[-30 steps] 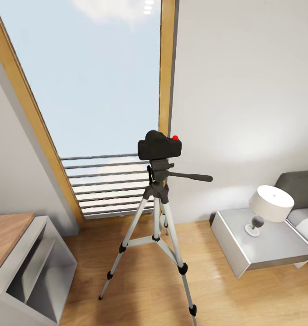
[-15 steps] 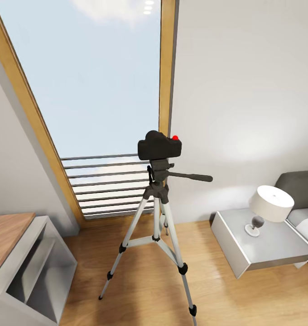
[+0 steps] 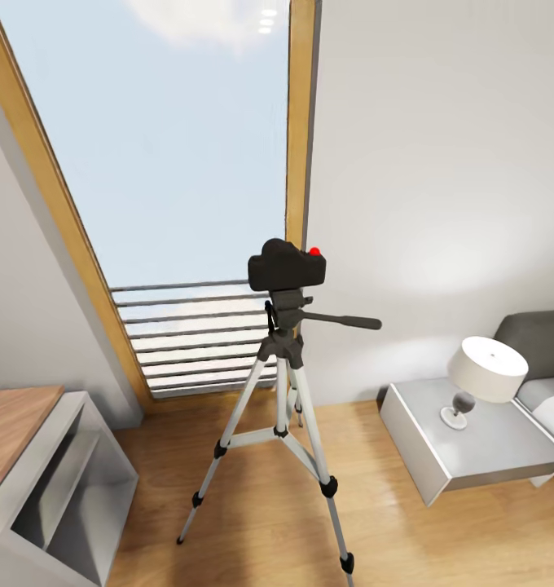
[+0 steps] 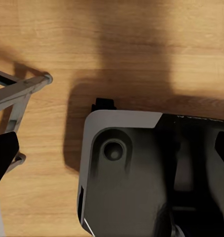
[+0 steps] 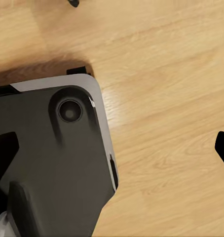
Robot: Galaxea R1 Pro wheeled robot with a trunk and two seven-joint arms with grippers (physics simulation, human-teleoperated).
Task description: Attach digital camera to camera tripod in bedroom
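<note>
— As the head view runs from its left edge, what is item one?
— Shelf unit (image 3: 61, 481), grey-white, open compartments, brown wood top; it stands on the light wood floor (image 3: 252, 522). Behind it, a tall window (image 3: 163, 163) in a wood frame, with a railing (image 3: 197, 334) of grey horizontal bars across its lower part.

— And at centre?
— Camera tripod (image 3: 287, 408): three silver legs splayed on the floor, black joints and feet, black head, long black pan handle pointing toward the view's right. Digital camera (image 3: 286, 267) — matte black, rounded hump, red button on top — sits upright on the tripod head, touching it, in front of the window frame's right post.

— Further right?
— Plain grey-white wall (image 3: 440, 179). Below it a grey nightstand (image 3: 464, 444) carrying a white-shaded lamp (image 3: 485, 375). At the edge, just beside the nightstand, part of a grey bed (image 3: 542, 359).

— The hands?
— Left gripper (image 4: 112, 163): in the left wrist view one dark fingertip sits at each side edge, well apart, nothing between them — spread wide. It looks down on the robot's grey base (image 4: 141, 177) and the floor, with grey metal bars (image 4: 18, 94) lying near.
— Right gripper (image 5: 112, 148): in the right wrist view its dark fingertips likewise stand at opposite edges, spread and holding nothing, above the base and bare floor. A small black object shows at that picture's edge; I cannot tell what it is.
</note>
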